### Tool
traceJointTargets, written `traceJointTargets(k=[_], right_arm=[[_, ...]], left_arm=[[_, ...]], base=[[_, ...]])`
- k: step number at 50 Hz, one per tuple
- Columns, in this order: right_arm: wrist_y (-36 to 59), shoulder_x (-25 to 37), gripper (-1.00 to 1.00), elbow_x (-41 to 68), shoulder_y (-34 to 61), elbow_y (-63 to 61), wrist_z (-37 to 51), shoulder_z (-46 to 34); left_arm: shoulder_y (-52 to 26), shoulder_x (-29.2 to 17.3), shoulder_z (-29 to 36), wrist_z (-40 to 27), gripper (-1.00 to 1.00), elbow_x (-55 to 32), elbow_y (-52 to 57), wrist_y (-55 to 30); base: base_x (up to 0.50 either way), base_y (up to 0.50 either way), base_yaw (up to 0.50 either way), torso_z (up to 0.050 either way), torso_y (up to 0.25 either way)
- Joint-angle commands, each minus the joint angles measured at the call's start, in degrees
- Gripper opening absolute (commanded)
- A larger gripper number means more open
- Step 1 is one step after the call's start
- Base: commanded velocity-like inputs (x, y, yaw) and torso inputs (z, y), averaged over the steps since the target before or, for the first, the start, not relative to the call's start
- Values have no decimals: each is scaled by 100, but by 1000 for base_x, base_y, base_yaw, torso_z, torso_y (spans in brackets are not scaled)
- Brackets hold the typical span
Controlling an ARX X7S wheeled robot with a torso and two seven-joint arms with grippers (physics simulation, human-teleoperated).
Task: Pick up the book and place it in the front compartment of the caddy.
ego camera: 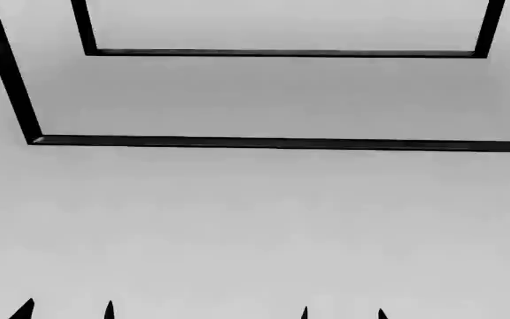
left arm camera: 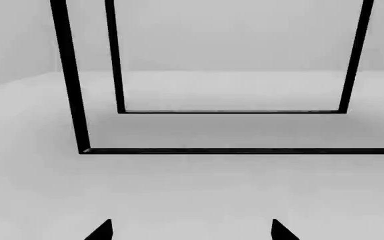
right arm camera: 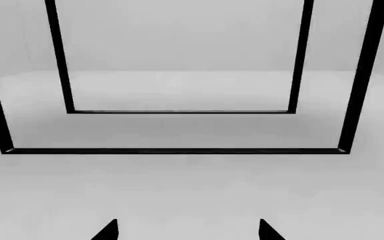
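Neither the book nor the caddy appears in any of the three views, so the relation on which the coming move depends (which way the book lies from either hand, how its long axis runs, which arm is nearer) cannot be established from this moment. Count of task items visible: books, none; caddies, none. What is visible is a plain grey floor [ego camera: 255,232] and a black frame [ego camera: 281,142] of thin bars, seemingly the legs and lower rails of a desk seen from low down; in the head view its near rail runs across at 12 o'clock from both hands, with a second rail [ego camera: 281,52] farther off in the same direction. Two hands are counted. The left hand [ego camera: 64,311] shows only as two dark fingertips at the lower edge of the head view, set apart with floor showing between them and nothing held; the right hand [ego camera: 342,314] shows likewise, tips apart and empty. Each wrist view confirms this: left hand [left arm camera: 192,231] and right hand [right arm camera: 188,230] both stand spread, with bare floor between the tips. Judgement: the task is not yet started, and the cameras will likely need raising towards the desk top before the book can be located and an arm chosen.
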Motion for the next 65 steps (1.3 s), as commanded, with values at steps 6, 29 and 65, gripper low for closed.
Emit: traceJointTargets(k=[6, 29, 65], right_arm=[[-26, 159, 100, 150, 12, 40, 197, -199], [1041, 316, 100, 3, -81, -1190, 376, -444], [5752, 1057, 100, 410, 1524, -4434, 459, -111]], left_arm=[[6, -162, 192, -194, 100, -122, -40, 97], [14, -329, 426, -610, 100, 213, 699, -707], [-1368, -976, 93, -571, 100, -500, 3306, -4280]], base=[[0, 0, 0, 0, 0], [0, 0, 0, 0, 0], [0, 0, 0, 0, 0]])
